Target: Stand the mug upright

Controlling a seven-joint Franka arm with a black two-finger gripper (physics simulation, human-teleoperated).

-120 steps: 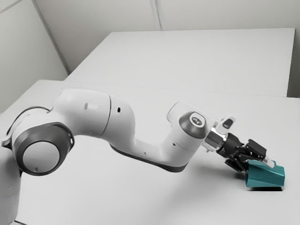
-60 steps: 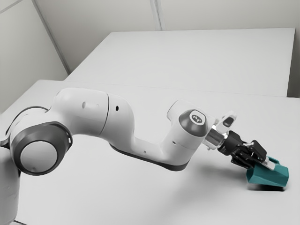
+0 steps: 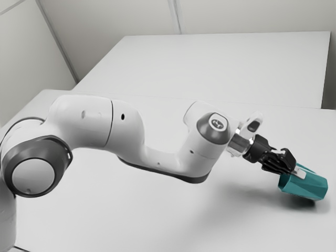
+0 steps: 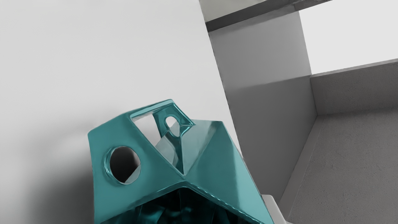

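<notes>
While the arm (image 3: 126, 126) reached in from the exterior view's left, low over the white bench (image 3: 157, 220), its gripper (image 3: 298, 175) sloped down at the exterior view's right. A pale fingertip (image 3: 301, 172) lay against the mug (image 3: 304, 186). The other finger was hidden, so contact on its side and the exact spread could not be seen; judged from the way the mug hung at the fingers, the gripper was closed on it.

Mug at the exterior view's right, on the near part of the bench. Not upright: tipped well over, mouth (image 4: 183, 207) toward the gripper, base toward the exterior view's right and a little lower. Handle (image 4: 149, 109) on the side facing up and away. Soft shadow (image 3: 310, 208) beneath, with a gap between; read this as the mug held just clear of the surface.

Progress, as judged: partway. The hold seemed made and there was air under the mug for a turn. The righting itself was lacking, the body being nearer lying than standing. Remaining: bring the base round underneath and the mouth up, lower until the base sat flat, then let go and back off without dragging the wall.
</notes>
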